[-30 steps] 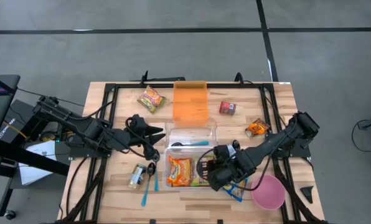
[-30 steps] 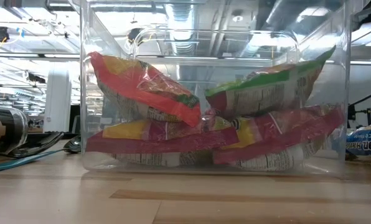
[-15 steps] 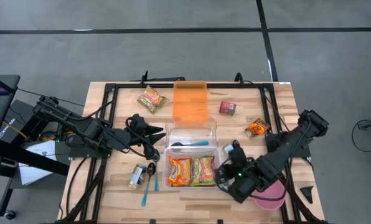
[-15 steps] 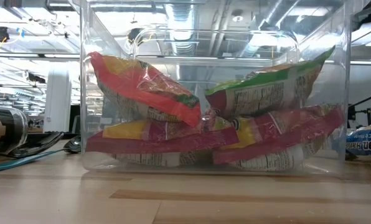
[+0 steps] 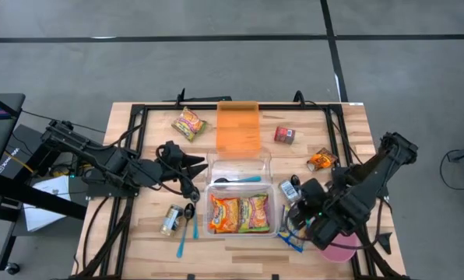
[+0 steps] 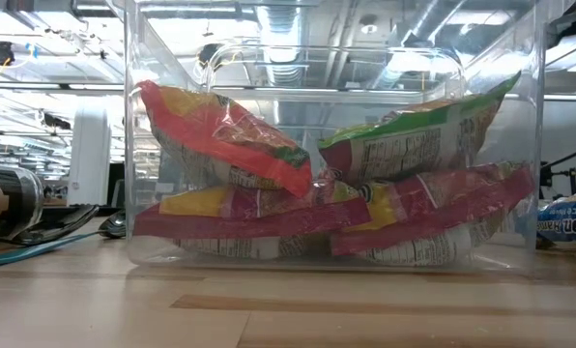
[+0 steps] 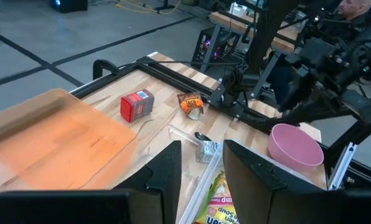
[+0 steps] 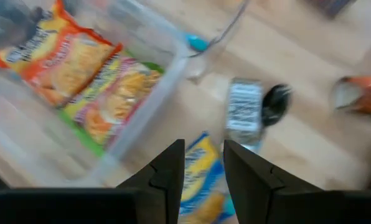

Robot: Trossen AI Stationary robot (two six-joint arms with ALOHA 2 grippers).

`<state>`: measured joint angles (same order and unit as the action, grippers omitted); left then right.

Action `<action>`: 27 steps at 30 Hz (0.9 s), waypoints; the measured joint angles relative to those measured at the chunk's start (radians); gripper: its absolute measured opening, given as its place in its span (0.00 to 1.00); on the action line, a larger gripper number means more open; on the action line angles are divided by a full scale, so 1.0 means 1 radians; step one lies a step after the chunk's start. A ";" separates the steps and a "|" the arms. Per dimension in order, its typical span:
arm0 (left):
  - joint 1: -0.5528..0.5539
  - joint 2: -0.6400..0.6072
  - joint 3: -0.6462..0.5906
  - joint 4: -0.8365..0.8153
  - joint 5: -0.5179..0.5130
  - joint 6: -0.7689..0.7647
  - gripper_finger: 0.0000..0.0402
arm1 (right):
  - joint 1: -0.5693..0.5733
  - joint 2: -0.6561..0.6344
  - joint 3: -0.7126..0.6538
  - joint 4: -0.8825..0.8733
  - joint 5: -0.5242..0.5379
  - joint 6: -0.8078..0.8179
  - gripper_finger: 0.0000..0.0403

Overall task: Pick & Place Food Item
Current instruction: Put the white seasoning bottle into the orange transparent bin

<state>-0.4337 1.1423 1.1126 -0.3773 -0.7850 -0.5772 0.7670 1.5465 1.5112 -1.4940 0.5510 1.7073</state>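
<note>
The right gripper (image 8: 203, 163) hung empty, fingers slightly parted, above the blue-and-yellow packet (image 8: 201, 180) beside the clear bin (image 5: 272, 194).

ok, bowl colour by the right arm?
Pink bowl, clearest in the left wrist view.

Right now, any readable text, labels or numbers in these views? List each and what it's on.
None reads cleanly.
noodle packets in the clear bin: print too small.
blue packet, low view: letters blurred and cut off.
dark can: lettering unreadable.
red box: label too small.
</note>
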 joint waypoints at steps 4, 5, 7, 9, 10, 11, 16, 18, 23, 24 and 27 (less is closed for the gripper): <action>0.012 0.000 0.000 0.019 0.000 0.001 0.28 | 0.000 -0.033 0.000 -0.083 0.001 -0.057 0.27; 0.015 0.000 0.000 0.028 0.000 0.001 0.28 | 0.000 -0.038 0.000 -0.080 0.004 -0.082 0.27; 0.020 0.000 0.000 0.049 0.000 0.001 0.28 | -0.001 -0.050 0.000 -0.077 0.028 -0.140 0.27; 0.024 0.000 0.000 0.062 0.000 0.000 0.28 | -0.005 -0.059 0.000 -0.079 0.034 -0.159 0.27; 0.024 0.000 0.000 0.063 0.000 -0.001 0.28 | -0.011 -0.059 0.000 -0.080 0.034 -0.162 0.27; 0.024 0.000 0.000 0.067 0.000 -0.002 0.28 | -0.016 -0.058 0.000 -0.077 0.034 -0.163 0.27; 0.024 0.000 0.000 0.083 0.000 -0.003 0.28 | -0.024 -0.055 0.000 -0.077 0.034 -0.162 0.27; 0.024 0.000 0.000 0.089 0.000 -0.003 0.28 | -0.023 -0.053 -0.007 -0.074 0.033 -0.126 0.27; 0.024 0.000 0.000 0.105 0.000 -0.003 0.28 | -0.010 -0.055 -0.107 -0.075 0.008 0.089 0.27; 0.024 0.000 0.000 0.107 0.000 -0.003 0.28 | -0.005 -0.055 -0.134 -0.067 -0.013 0.120 0.27; 0.024 0.000 0.000 0.111 0.000 -0.003 0.28 | 0.000 -0.055 -0.220 0.002 -0.088 0.137 0.27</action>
<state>-0.4099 1.1423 1.1128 -0.2662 -0.7849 -0.5804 0.7673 1.4918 1.2914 -1.4915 0.4635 1.8440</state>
